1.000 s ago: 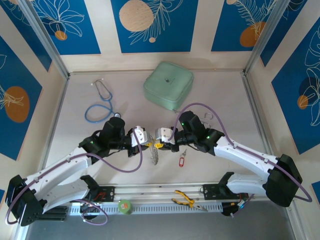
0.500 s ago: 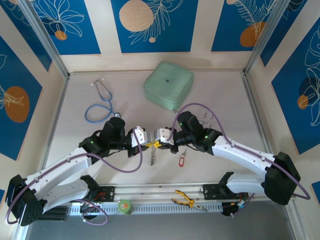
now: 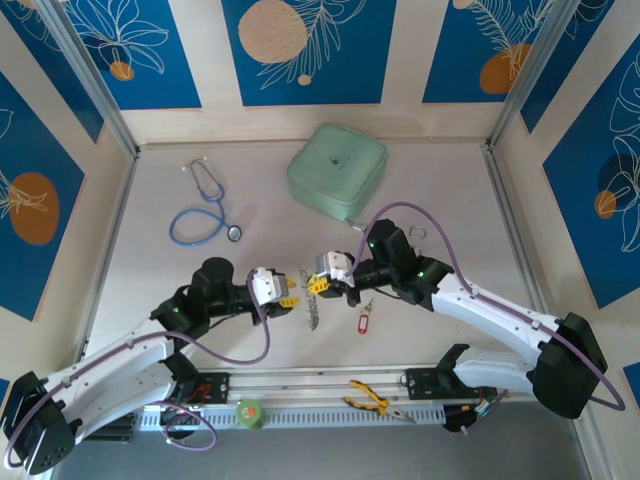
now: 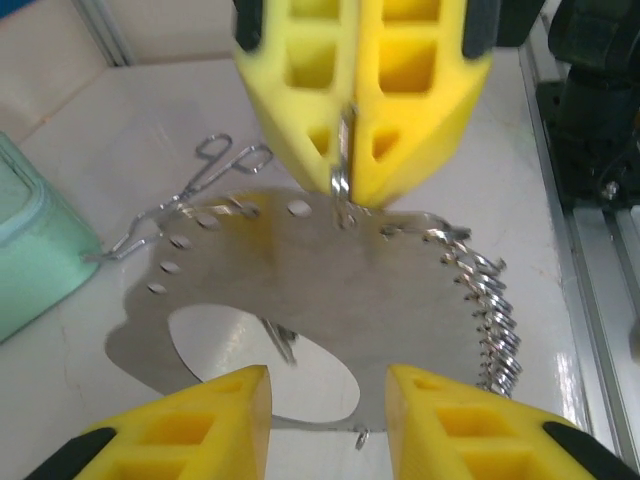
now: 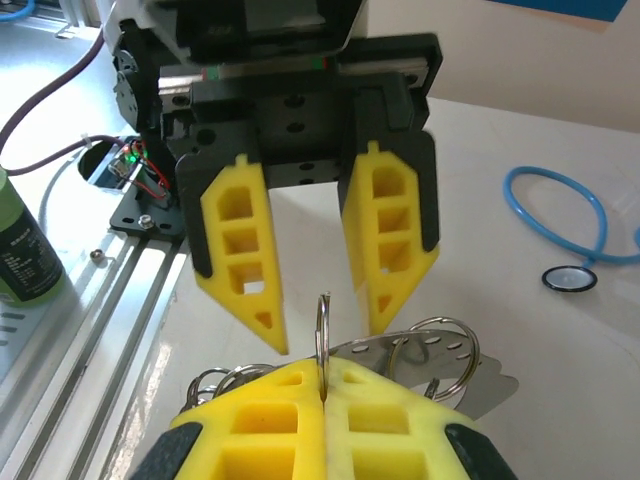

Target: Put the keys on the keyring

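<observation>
Right pincer (image 3: 318, 285) clamped on the keyring (image 3: 311, 303), held up mid-bench (image 3: 450, 200); left pincer (image 3: 289, 298) parted and empty just beside it; red-tagged key (image 3: 364, 322) lies loose nearby, so threading looks undone.

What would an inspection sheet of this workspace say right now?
Surface: pale table, no spills seen.
Job's things: keyring hanging from the right gripper; red-tagged key lying on the table, off the ring.
Clutter: stethoscope, green case, metal forceps, pliers, green bottle.
Grippers: left gripper open, facing the ring; right gripper shut on the keyring.
Cables: purple cable looping off each arm, no snag seen.
Surroundings: blue floral wall panels.
</observation>
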